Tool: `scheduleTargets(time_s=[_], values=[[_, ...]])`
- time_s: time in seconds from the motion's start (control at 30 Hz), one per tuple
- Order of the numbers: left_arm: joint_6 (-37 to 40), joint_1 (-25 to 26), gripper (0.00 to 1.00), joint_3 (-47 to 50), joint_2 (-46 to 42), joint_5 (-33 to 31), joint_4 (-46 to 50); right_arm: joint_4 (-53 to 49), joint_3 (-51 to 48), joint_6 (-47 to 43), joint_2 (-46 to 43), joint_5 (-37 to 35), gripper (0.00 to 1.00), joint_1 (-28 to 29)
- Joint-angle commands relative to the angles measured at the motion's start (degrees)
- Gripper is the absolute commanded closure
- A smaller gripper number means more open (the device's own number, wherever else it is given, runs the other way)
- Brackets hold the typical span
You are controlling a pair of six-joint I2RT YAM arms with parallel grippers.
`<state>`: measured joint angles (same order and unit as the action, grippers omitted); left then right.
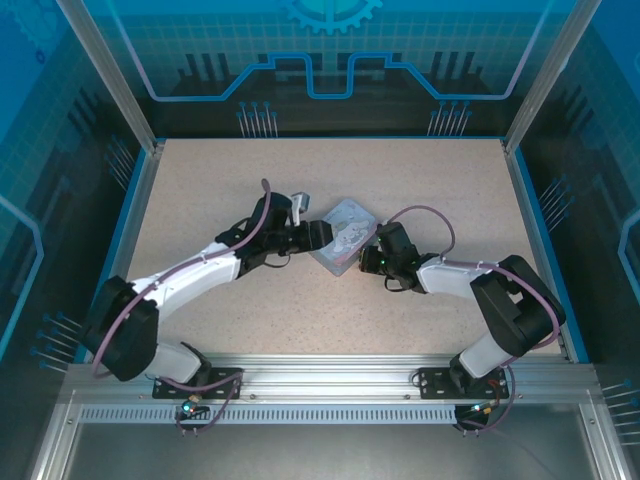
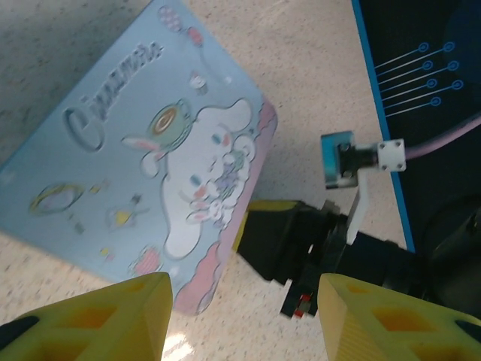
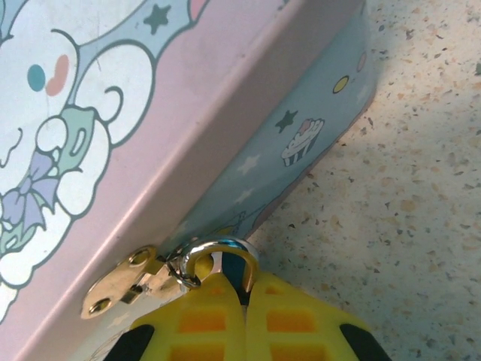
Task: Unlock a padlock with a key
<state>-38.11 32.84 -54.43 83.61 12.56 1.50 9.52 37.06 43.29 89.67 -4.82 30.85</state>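
Note:
The pale blue cartoon tin (image 1: 345, 235) lies at mid-table. The tiny padlock (image 3: 242, 269) hangs from the tin's brass hasp (image 3: 120, 282): its silver shackle loops through the hasp, and its teal body is pinched in my right gripper (image 3: 245, 289), whose yellow fingers (image 3: 203, 316) are shut on it. My left gripper (image 2: 244, 316) hovers open over the table by the tin's (image 2: 135, 150) pink-edged corner, with bare tabletop between its fingers. From there I see the right arm's black wrist (image 2: 301, 241). In the top view the left gripper (image 1: 318, 235) and the right gripper (image 1: 372, 258) flank the tin. The key is hidden.
The speckled table (image 1: 250, 170) is ringed by a blue rim and dark enclosure walls (image 2: 421, 90). A metal rail (image 1: 330, 375) carries both arm bases at the near edge. Open tabletop lies behind and to either side of the tin.

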Motion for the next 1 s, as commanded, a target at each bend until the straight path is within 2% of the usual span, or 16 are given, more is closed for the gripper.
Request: scheduleTargets(time_s=[0.0,0.3,0.53,0.8,0.97], values=[[2.13,1.22,0.45,-3.9,5.03,2.78,-0.94,-3.2,-1.47,0.42,0.82,1.8,0.94,0.44],[1.8,2.03,0.46,-7.44,14.8,2.05,-4.97,2.17,-4.75,0.92,0.68,3.47,0.86,-1.02],[1.71,1.98,0.46,-7.96,17.07,1.65,-5.8,7.68,-8.08,0.51,0.12,4.18,0.71,-1.66],[1.19,1.97,0.46,-8.81,19.75,2.05,-6.47,14.18,-11.13,1.0,0.92,6.96,0.66,-3.07],[1.06,2.01,0.46,-8.93,20.76,1.99,-6.38,14.21,-11.0,0.39,1.65,8.51,0.69,-3.34]])
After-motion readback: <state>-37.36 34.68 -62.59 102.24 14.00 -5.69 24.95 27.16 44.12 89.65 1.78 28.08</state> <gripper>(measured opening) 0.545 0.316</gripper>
